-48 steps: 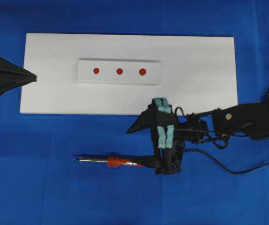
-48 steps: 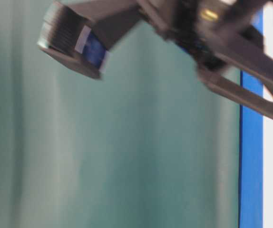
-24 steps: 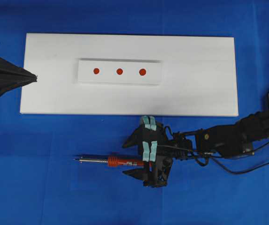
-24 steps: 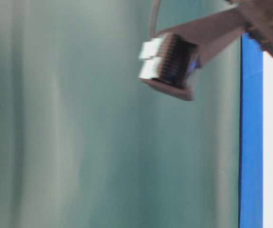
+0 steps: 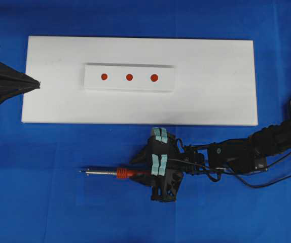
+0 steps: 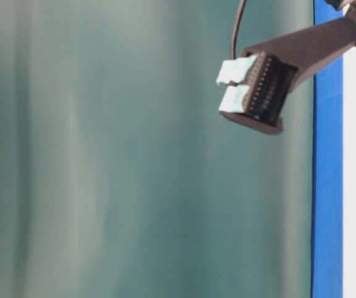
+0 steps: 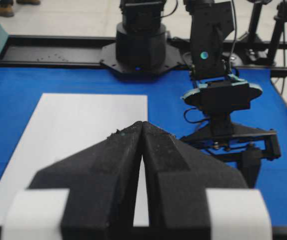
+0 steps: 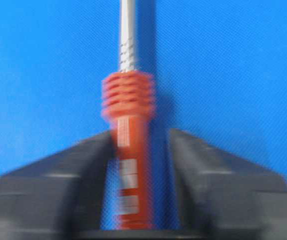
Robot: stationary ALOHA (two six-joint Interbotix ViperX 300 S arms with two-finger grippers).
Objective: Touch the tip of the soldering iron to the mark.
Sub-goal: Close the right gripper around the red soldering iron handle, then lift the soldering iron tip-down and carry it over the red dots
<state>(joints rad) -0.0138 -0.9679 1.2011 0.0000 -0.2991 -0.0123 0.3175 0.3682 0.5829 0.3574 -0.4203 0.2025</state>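
Right claw (image 5: 153, 174) down over soldering iron (image 5: 116, 173) on tabletop (image 5: 44, 202), fingers either side of handle, narrow gap showing, pinch unconfirmed; squeeze square behind collar; marks (image 5: 129, 77) beyond.

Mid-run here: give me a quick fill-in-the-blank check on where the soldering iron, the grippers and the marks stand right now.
1. The soldering iron lies on the blue mat, its tip pointing toward the ____ of the overhead view.
2. The small white block on the white board carries ____ red marks.
3. The right gripper has its fingers on either side of the iron's ____ handle.
4. The left gripper has its jaws ____.

Missing words: left; three; orange-red; shut
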